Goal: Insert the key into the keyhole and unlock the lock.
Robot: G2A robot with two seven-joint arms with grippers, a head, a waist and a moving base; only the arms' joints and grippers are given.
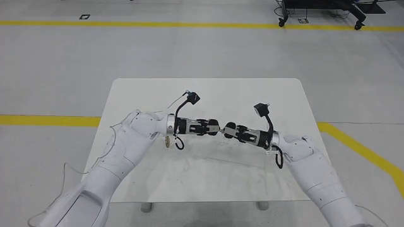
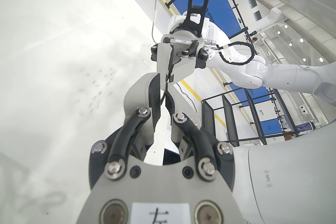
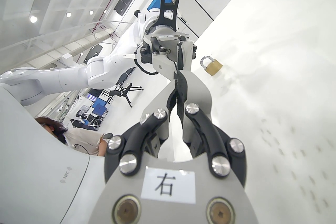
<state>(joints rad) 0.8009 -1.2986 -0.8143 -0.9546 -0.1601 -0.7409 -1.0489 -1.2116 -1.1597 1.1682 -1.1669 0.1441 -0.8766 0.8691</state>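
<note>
Brass for the padlock (image 3: 212, 65), lying flat on the white worktop (image 1: 252, 176), shackle seemingly closed, untouched. In the top view, placed at about 8 o'clock from the meeting point of the two tools, just beside the left arm (image 1: 151, 129). Well apart from either pair of tips. Keyhole not made out.

Held up off the worktop near its centre: left tool (image 2: 164, 98) and right tool (image 3: 178, 89), tip to tip, left coming in from 9 o'clock, right from 3 o'clock. Both clenched, pads nearly together. Between the left pads, and running on into the right tips, a thin dark sliver, judged to be the key (image 2: 166, 88), though too slim to show teeth or bow. Seemingly gripped by both at once.

Judged step: passing or re-gripping the key from tool to tool, well short of any insertion. Nothing in the keyhole yet, lock not yet opened, task at an early stage.

Called for next: release by one tool, with a firm pinch by the other and the blade left clear of the pads. Then steadying of the padlock with the keyhole end exposed, and lining up before any push and turn. Worth watching: slip or twist of so thin a piece at release, and a loose padlock sliding off under pressure unless pinned or lifted.
</note>
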